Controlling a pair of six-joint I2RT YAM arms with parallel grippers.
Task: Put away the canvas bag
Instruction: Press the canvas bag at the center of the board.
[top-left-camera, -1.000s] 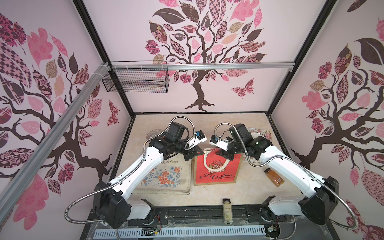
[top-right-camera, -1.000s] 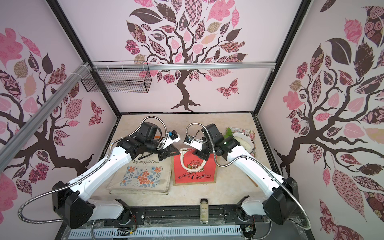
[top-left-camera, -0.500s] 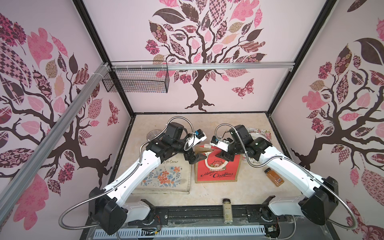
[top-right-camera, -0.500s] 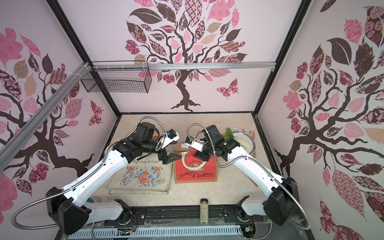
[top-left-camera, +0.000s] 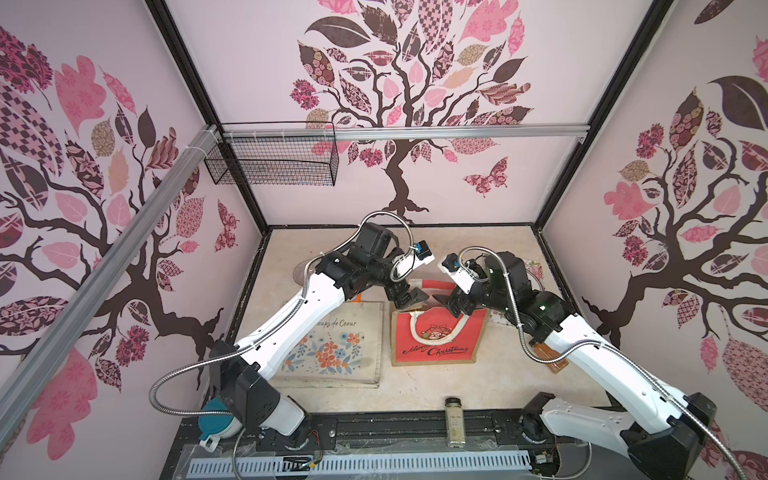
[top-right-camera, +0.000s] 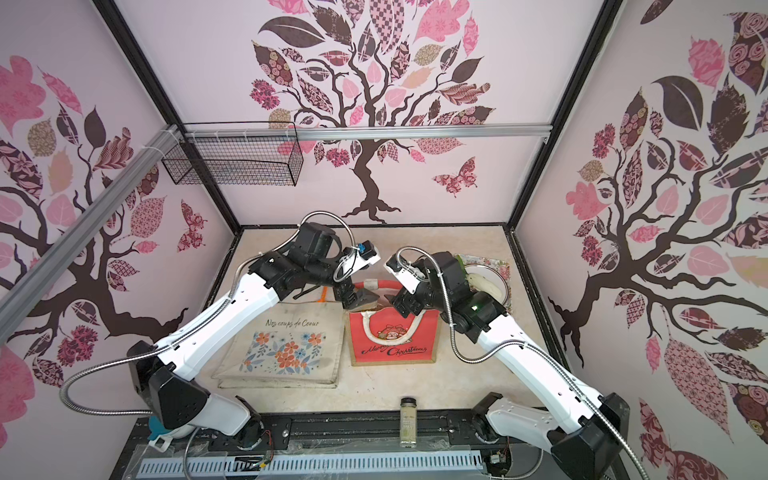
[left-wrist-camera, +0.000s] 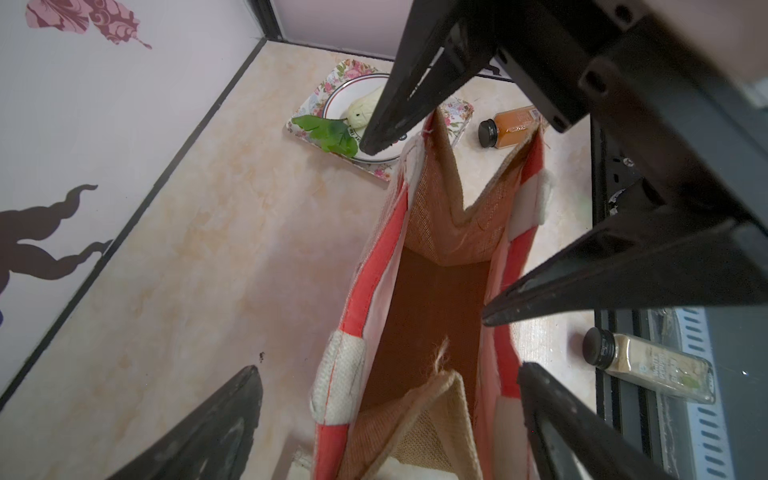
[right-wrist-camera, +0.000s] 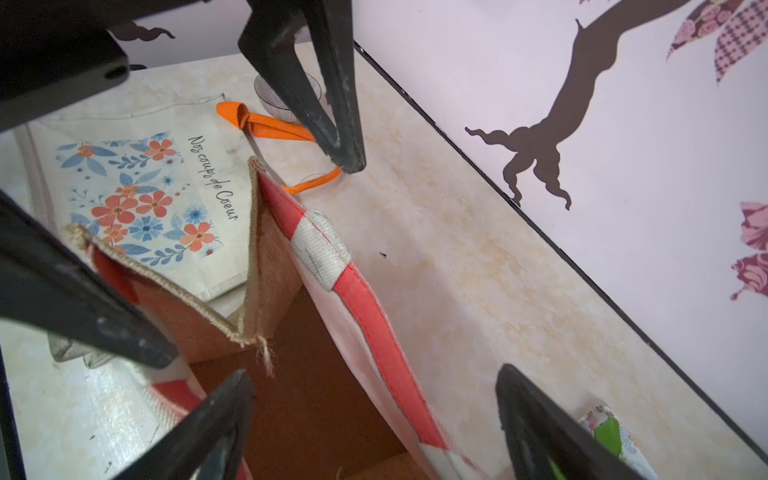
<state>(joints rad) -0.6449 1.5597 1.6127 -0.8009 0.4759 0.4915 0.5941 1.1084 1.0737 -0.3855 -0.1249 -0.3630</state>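
Observation:
A cream canvas bag (top-left-camera: 328, 349) (top-right-camera: 286, 349) (right-wrist-camera: 145, 195) with a flower print and orange handles lies flat on the table, left of centre. Beside it stands a red jute Christmas bag (top-left-camera: 436, 345) (top-right-camera: 392, 340) (left-wrist-camera: 432, 299) (right-wrist-camera: 361, 299), its mouth spread open and nothing showing inside. My left gripper (top-left-camera: 409, 299) (top-right-camera: 359, 301) (left-wrist-camera: 388, 372) hangs open over the left end of that mouth. My right gripper (top-left-camera: 446, 303) (top-right-camera: 395, 305) (right-wrist-camera: 374, 374) hangs open over the right end, facing the left one. Neither holds anything.
A black wire basket (top-left-camera: 274, 160) hangs on the back-left rail. A plate with a leaf (top-right-camera: 486, 282) (left-wrist-camera: 340, 108) sits on a floral mat at the back right. An orange spice jar (left-wrist-camera: 509, 126) lies right of the red bag. A pale spice jar (top-left-camera: 454, 419) lies by the front edge. A glass bowl (right-wrist-camera: 286, 97) stands at the back left.
My left gripper was nearly shut and my right one partly open at the red bag's rim, and both have opened wide, letting it go. The red bag stays upright with its mouth open.

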